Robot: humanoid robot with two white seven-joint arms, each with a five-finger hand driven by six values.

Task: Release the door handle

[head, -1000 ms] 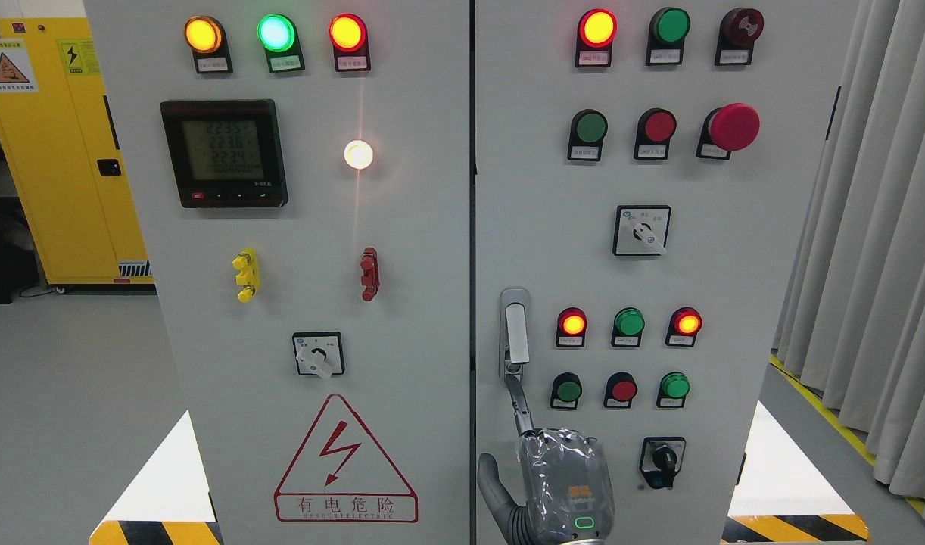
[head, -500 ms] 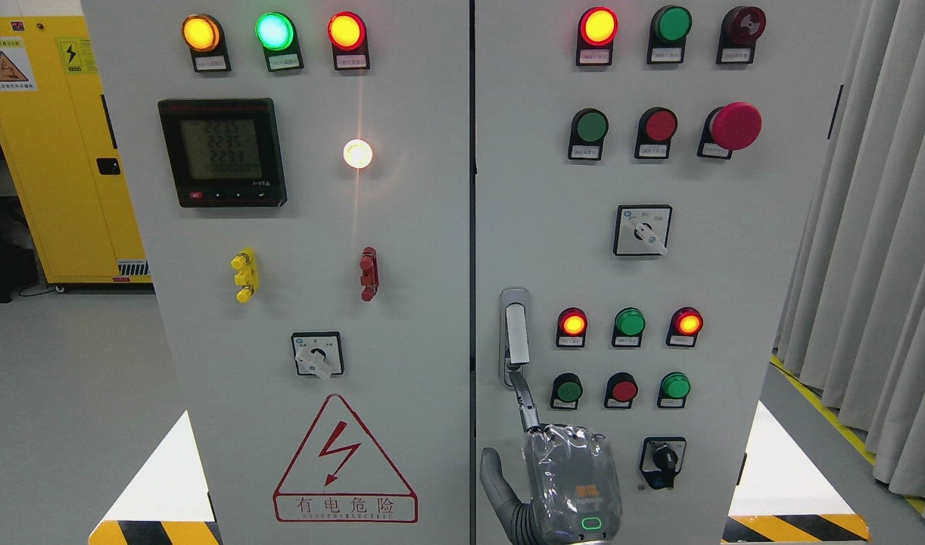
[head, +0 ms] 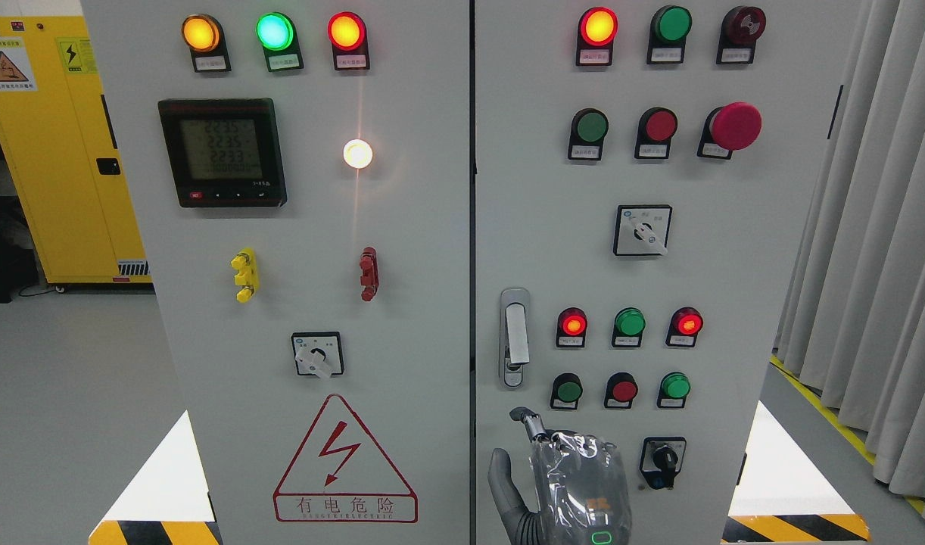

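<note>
My robot hand [head: 565,484] sits at the bottom edge, just right of centre, in front of the right cabinet door [head: 735,265]. It's wrapped in clear plastic w/ a green light near the wrist. It holds nothing: thumb sticks out to the left, one finger [head: 529,422] is raised and hooked at the tip, rest of the digits are hidden behind the back of the hand. It's my right hand.

Handle [head: 514,337] is on the right door's left edge, upright, silver, lower end sticking out from its grey plate w/ the keyhole at the bottom. It's above my robot hand and apart from it; the hooked fingertip is just below the plate, not touching.

Right of the handle: 3 lamps [head: 629,324] (red, green, red), then 3 buttons [head: 623,390] below them. A black rotary switch [head: 663,459] is just right of my robot hand. The left door [head: 319,303] has a meter [head: 222,151] & a red warning triangle [head: 345,462].
</note>
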